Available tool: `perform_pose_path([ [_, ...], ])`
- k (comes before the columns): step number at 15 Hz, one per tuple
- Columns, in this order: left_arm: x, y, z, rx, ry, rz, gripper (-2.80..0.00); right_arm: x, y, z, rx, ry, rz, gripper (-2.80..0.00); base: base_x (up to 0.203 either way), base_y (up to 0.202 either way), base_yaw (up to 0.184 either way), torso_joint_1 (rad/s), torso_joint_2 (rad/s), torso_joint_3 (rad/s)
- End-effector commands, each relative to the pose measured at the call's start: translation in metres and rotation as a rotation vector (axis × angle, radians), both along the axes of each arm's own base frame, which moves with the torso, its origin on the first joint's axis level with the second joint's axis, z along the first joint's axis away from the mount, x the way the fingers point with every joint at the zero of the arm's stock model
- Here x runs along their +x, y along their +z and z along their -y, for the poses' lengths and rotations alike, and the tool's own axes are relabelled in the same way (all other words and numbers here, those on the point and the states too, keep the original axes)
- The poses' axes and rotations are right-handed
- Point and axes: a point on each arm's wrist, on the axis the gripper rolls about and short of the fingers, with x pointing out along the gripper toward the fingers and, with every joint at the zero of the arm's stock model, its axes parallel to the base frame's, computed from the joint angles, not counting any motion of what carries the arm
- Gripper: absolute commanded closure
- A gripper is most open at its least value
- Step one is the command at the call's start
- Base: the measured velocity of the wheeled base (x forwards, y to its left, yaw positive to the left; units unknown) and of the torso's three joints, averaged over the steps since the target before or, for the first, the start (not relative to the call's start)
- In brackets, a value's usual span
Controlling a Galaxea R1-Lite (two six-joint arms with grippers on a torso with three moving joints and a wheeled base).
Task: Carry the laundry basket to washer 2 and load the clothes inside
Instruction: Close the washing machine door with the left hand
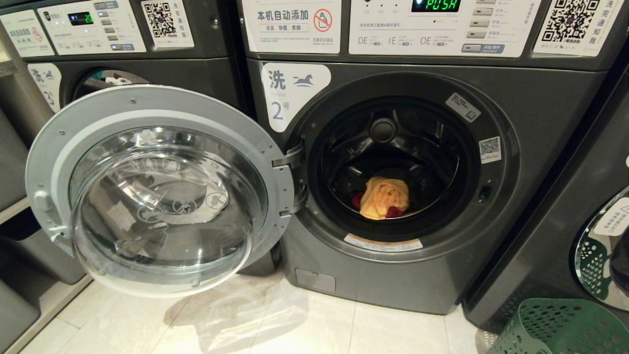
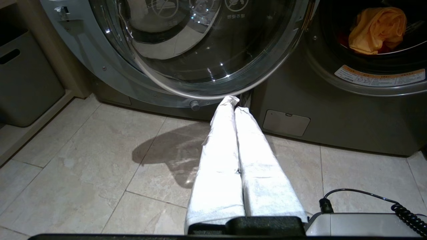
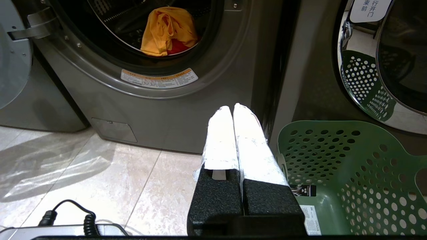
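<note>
Washer 2 [image 1: 422, 275] stands straight ahead, dark grey, its label [image 1: 290, 93] showing a horse and the numeral 2. Its round glass door [image 1: 157, 191] is swung wide open to the left. Inside the drum lies an orange garment [image 1: 384, 197] over a red one [image 3: 178, 46]. The green laundry basket [image 1: 565, 327] sits on the floor at the lower right; its inside [image 3: 350, 196] shows bare plastic and a sticker. My left gripper [image 2: 233, 103] is shut and empty, low near the door's bottom edge. My right gripper [image 3: 232, 108] is shut and empty, between the washer front and the basket.
Another grey washer [image 1: 123, 44] stands at the left behind the open door. A third machine's chrome-ringed door [image 1: 602, 250] is at the right, just behind the basket. Grey bins [image 2: 26, 80] on a low shelf line the far left. Pale floor tiles [image 1: 245, 319] lie in front.
</note>
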Motion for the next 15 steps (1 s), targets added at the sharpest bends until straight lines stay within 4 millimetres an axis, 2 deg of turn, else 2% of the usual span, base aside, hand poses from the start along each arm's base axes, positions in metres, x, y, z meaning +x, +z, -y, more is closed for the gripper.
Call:
perform_pose_path([
  [1, 0.0001, 0.0000, 0.0000, -0.001, 0.000, -0.002, 0.00, 0.0001, 0.0001, 0.0000, 0.000, 0.000, -0.001, 0.00, 0.000, 0.000, 0.000, 0.000, 0.00, 0.000],
  [15, 0.0001, 0.0001, 0.0000, -0.001, 0.001, -0.001, 0.00, 0.0000, 0.0004, 0.0000, -0.001, 0.000, 0.000, 0.00, 0.000, 0.000, 0.000, 0.000, 0.00, 0.000],
])
